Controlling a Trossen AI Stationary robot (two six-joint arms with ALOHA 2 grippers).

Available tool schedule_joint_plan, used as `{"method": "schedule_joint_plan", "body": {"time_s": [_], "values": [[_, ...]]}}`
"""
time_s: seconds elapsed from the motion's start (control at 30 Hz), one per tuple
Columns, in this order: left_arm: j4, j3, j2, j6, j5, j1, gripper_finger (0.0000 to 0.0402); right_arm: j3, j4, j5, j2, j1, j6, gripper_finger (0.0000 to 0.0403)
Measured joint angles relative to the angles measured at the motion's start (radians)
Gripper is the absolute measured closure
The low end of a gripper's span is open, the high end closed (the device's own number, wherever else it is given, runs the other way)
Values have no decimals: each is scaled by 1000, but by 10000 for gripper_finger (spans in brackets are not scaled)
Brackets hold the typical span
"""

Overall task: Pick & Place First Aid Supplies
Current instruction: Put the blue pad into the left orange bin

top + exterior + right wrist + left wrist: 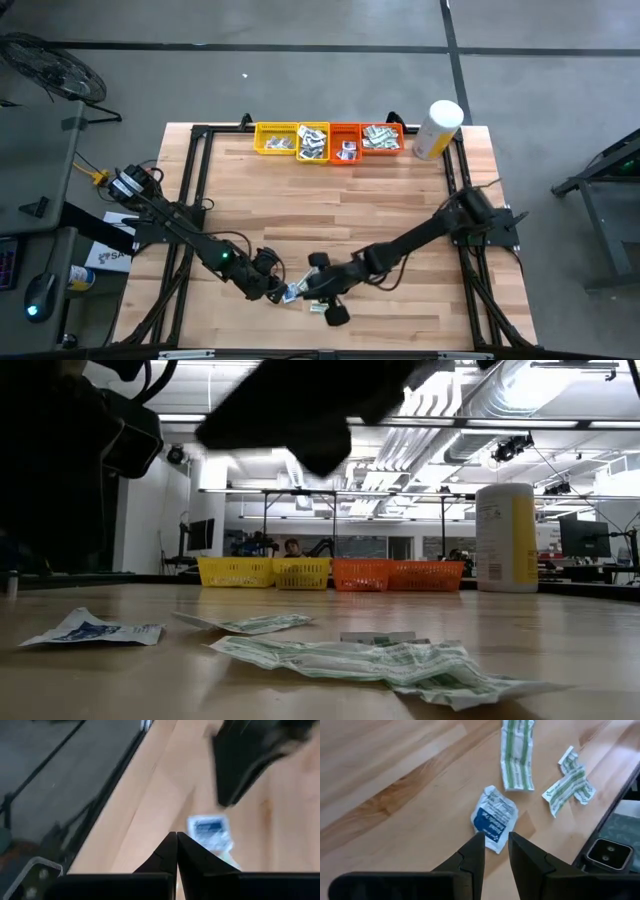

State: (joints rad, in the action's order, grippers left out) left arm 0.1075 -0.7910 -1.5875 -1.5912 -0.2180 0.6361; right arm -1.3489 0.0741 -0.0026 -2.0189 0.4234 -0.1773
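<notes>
Wooden table (340, 200): at lower centre of the high view, the left gripper (495, 842) holds its jaws slightly apart over a blue-and-white packet (493, 817). Just right of it, the right gripper (176, 838) has its jaws closed on nothing.

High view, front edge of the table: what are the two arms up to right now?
Both arms are down at the table's front edge over a few loose first aid packets. The left hand sits partly open just behind a blue-and-white packet, not gripping it. The right hand is shut with nothing visible between its fingers. Green-and-white strips lie nearby. The yellow and orange trays at the back edge already hold packets.
</notes>
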Motion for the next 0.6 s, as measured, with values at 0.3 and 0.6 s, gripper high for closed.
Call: {"method": "schedule_joint_plan", "body": {"time_s": [0.3, 0.6], "values": [[8, 0, -1, 15, -5, 0, 316, -89, 36, -57, -182, 2, -29, 402], [24, 0, -1, 16, -3, 0, 316, -161, 0, 100, -244, 2, -86, 403]]}}
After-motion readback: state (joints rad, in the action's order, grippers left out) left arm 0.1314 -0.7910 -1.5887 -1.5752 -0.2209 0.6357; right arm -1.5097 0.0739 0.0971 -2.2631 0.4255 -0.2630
